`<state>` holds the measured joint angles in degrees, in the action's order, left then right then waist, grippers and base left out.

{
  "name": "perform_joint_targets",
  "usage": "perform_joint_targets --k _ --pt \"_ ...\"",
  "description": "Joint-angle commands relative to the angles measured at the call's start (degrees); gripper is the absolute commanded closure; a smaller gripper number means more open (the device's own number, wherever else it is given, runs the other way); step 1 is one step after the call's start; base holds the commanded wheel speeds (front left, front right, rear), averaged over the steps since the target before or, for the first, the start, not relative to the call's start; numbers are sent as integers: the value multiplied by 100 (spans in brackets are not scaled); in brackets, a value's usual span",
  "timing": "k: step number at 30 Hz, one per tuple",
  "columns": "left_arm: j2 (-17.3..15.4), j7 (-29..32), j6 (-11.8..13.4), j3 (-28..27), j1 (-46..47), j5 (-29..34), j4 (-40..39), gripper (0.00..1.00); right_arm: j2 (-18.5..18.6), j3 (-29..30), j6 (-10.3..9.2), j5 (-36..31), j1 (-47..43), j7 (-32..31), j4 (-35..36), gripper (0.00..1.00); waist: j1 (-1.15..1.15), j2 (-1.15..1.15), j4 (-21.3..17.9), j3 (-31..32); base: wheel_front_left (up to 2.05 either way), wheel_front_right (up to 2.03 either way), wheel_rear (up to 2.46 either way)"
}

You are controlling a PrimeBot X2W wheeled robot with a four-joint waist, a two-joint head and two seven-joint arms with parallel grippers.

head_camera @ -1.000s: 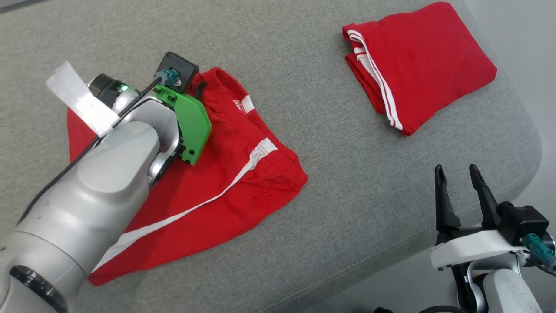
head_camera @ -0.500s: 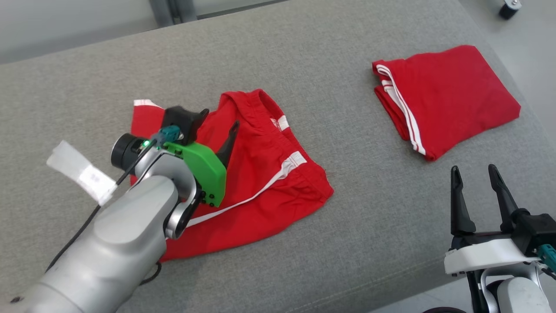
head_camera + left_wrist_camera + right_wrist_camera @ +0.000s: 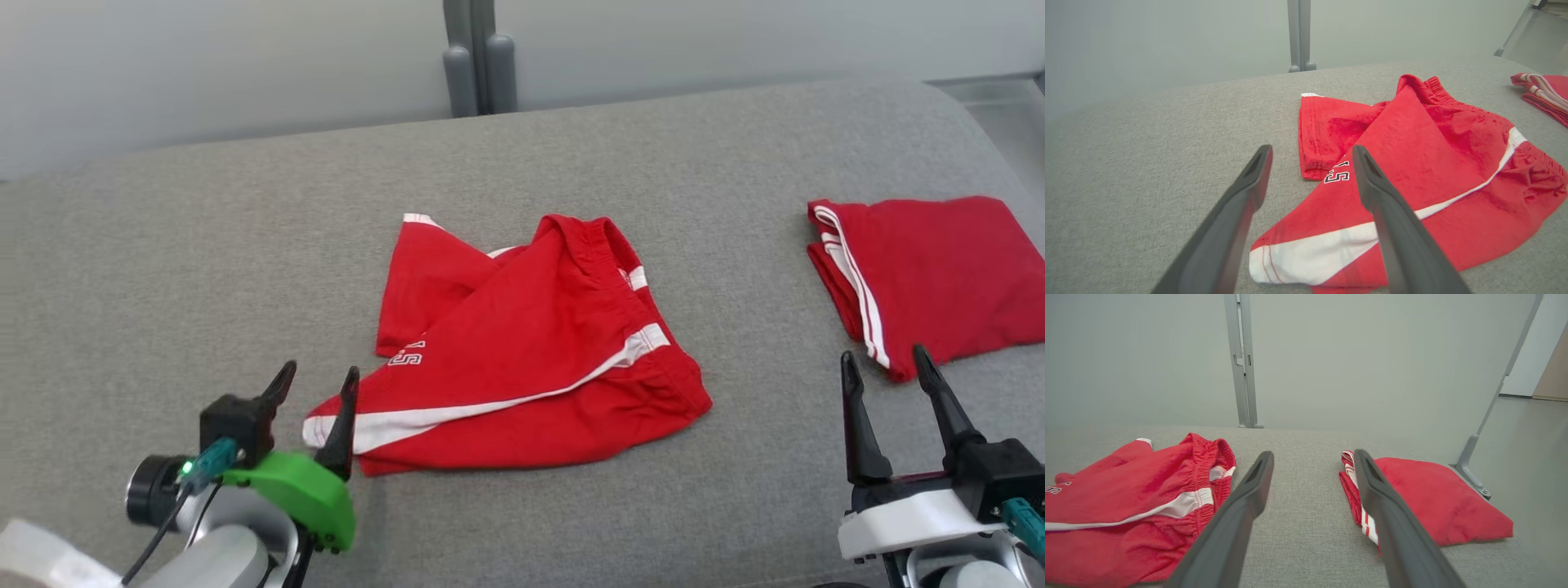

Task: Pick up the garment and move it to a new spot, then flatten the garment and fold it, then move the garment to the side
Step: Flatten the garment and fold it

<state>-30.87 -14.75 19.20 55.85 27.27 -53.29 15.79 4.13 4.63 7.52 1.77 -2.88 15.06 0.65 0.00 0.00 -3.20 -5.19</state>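
- The left pincer (image 3: 320, 372) is seen at the lower left with its fingers spread apart. Nothing is held between them, and it is placed just beside the white-hemmed corner of the garment (image 3: 522, 359).
- The garment, red shorts with a white stripe, is laid loosely in the middle of the grey surface (image 3: 204, 245), with one part folded over another.
- A folded red piece (image 3: 939, 269) is laid at the right, well apart from the garment.
- The right pincer (image 3: 882, 353) is held at the lower right, fingers apart and empty, near the folded red piece.
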Motion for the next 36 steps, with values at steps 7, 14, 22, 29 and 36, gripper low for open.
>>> perform_joint_targets --k 7,14,22,29,36 --pt "-227 -41 92 -1271 -1756 904 -888 0 112 -182 -7 28 -250 13 -212 0 0 0 631 545 0 0 0" --pt "21 -42 -471 -2418 -3047 1673 -1080 0 161 -207 -7 88 -412 13 -430 0 0 0 746 628 0 0 0" --pt "729 -43 -1384 -3668 -3880 2486 -1018 0 141 -65 -7 177 -571 13 -778 0 0 0 759 790 0 0 0" --pt "1131 -43 -1901 -4318 -4143 2943 -823 0 114 -61 -7 197 -589 13 -879 0 0 0 679 830 0 0 0" --pt "1495 -43 -2312 -4819 -4221 3351 -673 0 107 -38 -7 209 -570 13 -886 0 0 0 639 812 0 0 0"
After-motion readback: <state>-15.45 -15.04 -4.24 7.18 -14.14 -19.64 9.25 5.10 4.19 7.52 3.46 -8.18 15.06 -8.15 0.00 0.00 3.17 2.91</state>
